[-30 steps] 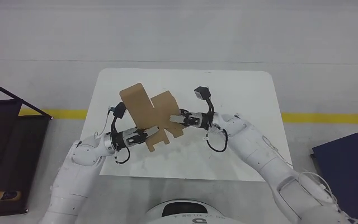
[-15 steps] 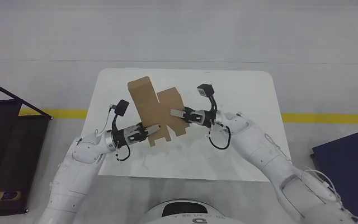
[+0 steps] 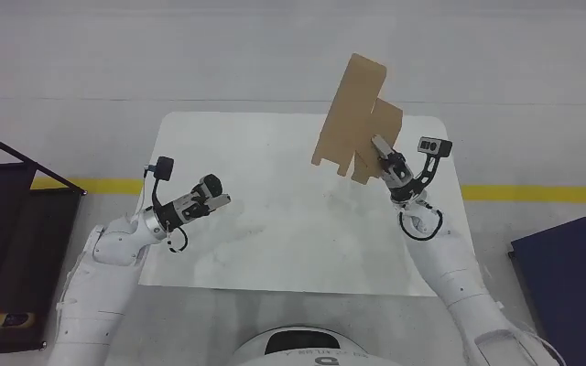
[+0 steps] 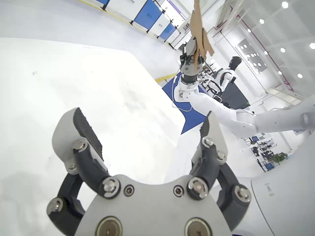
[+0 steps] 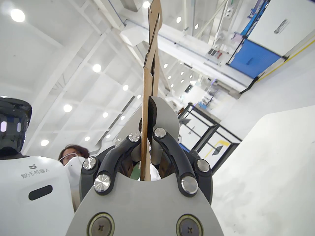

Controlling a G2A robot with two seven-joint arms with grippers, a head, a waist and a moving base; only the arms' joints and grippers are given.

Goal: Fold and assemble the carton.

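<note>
Right tool (image 5: 147, 110): clamped on flat brown cardboard carton (image 3: 352, 105), held aloft.
Left tool (image 4: 145, 124): apart, empty.
Risk: one-edge pinch; carton may swing or slip.

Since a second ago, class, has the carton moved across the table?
Yes. The carton has gone from over the table's middle to its far right corner, reaching past the far edge, carried by the right gripper alone; the left gripper is open.

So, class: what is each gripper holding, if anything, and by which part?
The right gripper pinches the flat carton by its bottom edge. The left gripper is open and holds nothing.
</note>
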